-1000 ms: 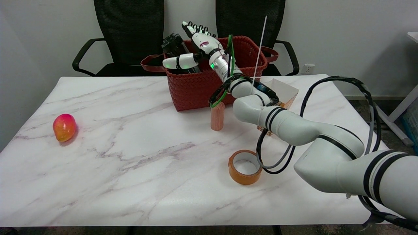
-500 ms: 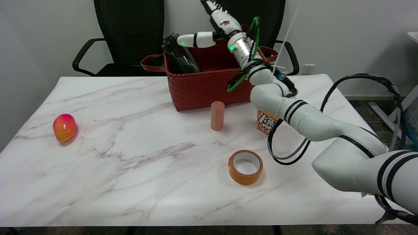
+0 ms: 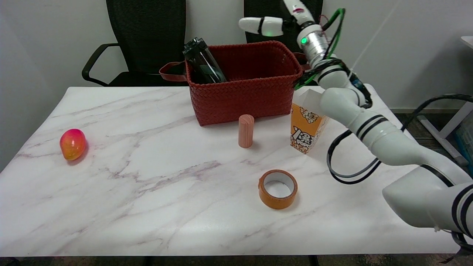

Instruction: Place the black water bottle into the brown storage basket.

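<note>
The black water bottle (image 3: 202,63) leaned tilted in the left end of the brown storage basket (image 3: 244,94). The right hand (image 3: 281,20) hung above the basket's right rim, holding nothing, its fingers cropped by the frame's top edge.

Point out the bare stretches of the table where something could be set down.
The widest bare marble spans the near edge, from the pink-orange mango-shaped fruit across to the orange tape roll. The far-left corner beside the woven red-brown basket is also free. It is crowded around the pink wooden cylinder and orange popcorn box, under the right arm.
</note>
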Controlling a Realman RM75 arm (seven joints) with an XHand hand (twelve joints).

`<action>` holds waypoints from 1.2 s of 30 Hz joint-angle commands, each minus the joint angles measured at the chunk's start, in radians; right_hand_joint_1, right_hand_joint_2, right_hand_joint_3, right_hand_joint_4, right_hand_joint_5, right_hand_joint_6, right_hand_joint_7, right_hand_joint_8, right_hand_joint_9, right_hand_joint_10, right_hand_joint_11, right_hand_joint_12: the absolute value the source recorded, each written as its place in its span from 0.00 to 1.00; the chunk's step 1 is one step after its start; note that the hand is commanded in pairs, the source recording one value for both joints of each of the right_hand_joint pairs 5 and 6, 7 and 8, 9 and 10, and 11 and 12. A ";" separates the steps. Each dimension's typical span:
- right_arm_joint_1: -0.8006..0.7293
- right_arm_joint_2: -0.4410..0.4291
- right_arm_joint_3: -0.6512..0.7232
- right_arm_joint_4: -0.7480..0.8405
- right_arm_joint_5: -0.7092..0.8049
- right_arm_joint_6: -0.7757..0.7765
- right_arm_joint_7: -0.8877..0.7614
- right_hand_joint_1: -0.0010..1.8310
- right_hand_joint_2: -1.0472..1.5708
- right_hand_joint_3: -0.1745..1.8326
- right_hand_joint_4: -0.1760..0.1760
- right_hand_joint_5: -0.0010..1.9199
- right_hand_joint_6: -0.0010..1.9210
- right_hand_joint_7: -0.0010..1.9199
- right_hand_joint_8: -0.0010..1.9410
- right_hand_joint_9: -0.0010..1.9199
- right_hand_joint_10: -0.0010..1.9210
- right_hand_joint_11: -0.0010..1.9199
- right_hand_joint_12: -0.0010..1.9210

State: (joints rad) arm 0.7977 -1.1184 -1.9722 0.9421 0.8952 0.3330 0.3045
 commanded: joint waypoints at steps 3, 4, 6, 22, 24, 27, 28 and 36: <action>-0.254 0.183 0.317 0.275 0.099 -0.041 -0.003 0.32 0.58 0.11 0.50 0.01 0.01 0.05 0.05 0.03 0.03 0.03 0.03; -0.275 0.186 0.343 0.287 0.106 -0.041 -0.003 0.32 0.59 0.11 0.50 0.01 0.01 0.05 0.05 0.03 0.03 0.04 0.04; -0.306 0.191 0.373 0.304 0.126 -0.041 -0.003 0.32 0.59 0.10 0.50 0.01 0.01 0.06 0.05 0.03 0.03 0.04 0.04; -0.503 0.206 0.523 0.320 0.242 0.113 -0.003 0.33 0.59 0.07 0.50 0.01 0.01 0.06 0.06 0.03 0.03 0.06 0.06; -0.528 0.206 0.523 0.316 0.256 0.135 0.000 0.33 0.59 0.07 0.50 0.01 0.01 0.06 0.06 0.04 0.04 0.06 0.06; -0.557 0.204 0.522 0.310 0.275 0.159 0.004 0.33 0.59 0.07 0.50 0.01 0.01 0.06 0.06 0.04 0.04 0.06 0.06; -0.563 0.204 0.521 0.307 0.276 0.164 0.007 0.33 0.59 0.07 0.50 0.01 0.01 0.06 0.06 0.04 0.04 0.06 0.06; -0.630 0.199 0.510 0.314 0.311 0.206 0.009 0.33 0.59 0.07 0.50 0.01 0.01 0.06 0.06 0.04 0.04 0.06 0.06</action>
State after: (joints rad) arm 0.3233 -0.9288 -1.5055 1.2355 1.1182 0.4417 0.3057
